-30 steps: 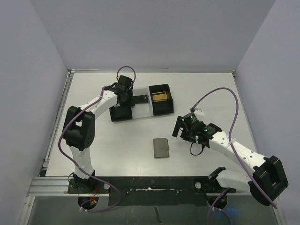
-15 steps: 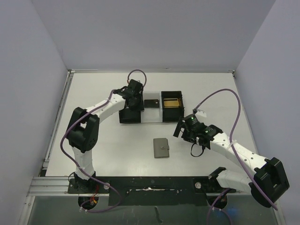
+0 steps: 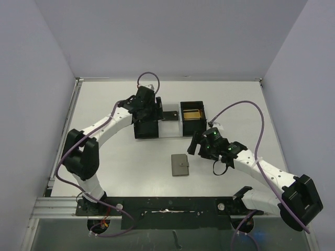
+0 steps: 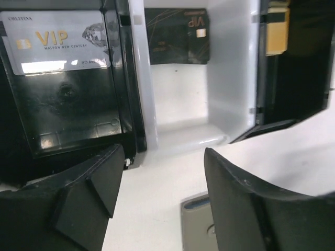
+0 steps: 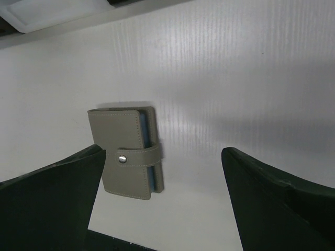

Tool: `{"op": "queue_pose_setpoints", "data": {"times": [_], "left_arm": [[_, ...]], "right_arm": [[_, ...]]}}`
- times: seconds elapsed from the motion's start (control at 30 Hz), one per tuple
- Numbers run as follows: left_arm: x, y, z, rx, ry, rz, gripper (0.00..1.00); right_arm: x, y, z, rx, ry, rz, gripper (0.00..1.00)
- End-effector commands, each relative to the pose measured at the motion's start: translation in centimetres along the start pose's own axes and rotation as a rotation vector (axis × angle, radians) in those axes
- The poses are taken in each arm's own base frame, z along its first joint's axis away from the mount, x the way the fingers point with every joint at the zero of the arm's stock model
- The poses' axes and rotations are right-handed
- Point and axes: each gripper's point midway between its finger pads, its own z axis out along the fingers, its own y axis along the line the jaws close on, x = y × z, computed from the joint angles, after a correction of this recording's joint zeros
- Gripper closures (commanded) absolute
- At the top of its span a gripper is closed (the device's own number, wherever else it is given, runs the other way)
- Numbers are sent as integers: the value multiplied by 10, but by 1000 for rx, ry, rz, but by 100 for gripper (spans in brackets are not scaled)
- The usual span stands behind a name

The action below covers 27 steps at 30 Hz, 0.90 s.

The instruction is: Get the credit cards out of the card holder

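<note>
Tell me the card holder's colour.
The card holder is grey; clearest in the right wrist view.

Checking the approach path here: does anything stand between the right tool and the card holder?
Nothing visible does. The card holder lies closed and alone on the bare table, and the open right tool hangs just to its right; the wrist view shows only tabletop between them. The black tray sits farther back, out of the path.

Card holder point(image 4: 194, 227) partly off-frame below
</note>
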Motion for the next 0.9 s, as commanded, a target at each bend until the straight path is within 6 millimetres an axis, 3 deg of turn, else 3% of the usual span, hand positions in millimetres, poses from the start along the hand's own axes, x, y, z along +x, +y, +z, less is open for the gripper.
{"op": "queue_pose_setpoints", "data": {"times": [0.0, 0.13, 0.3, 0.43, 0.57, 0.67, 0.87], "left_arm": [[-34, -23, -51, 114, -185, -13, 30], [-25, 1, -78, 143, -262, -82, 27], [-10, 38, -111, 190, -364, -209, 26], [8, 57, -126, 293, -378, -366, 26], [29, 65, -123, 325, -337, -376, 26], [41, 57, -124, 388, -297, -374, 29], [67, 50, -117, 410, -237, -377, 33]], "right_arm": [[-11, 33, -1, -119, -15, -50, 2], [-7, 41, 0, -75, -25, -94, 8], [7, 39, -2, 102, -65, -114, 13], [17, 54, -2, 100, -93, -136, 17], [23, 62, 4, 118, -78, -151, 20], [26, 56, 1, 201, -99, -130, 22], [37, 68, 11, 182, -58, -172, 30]]}}
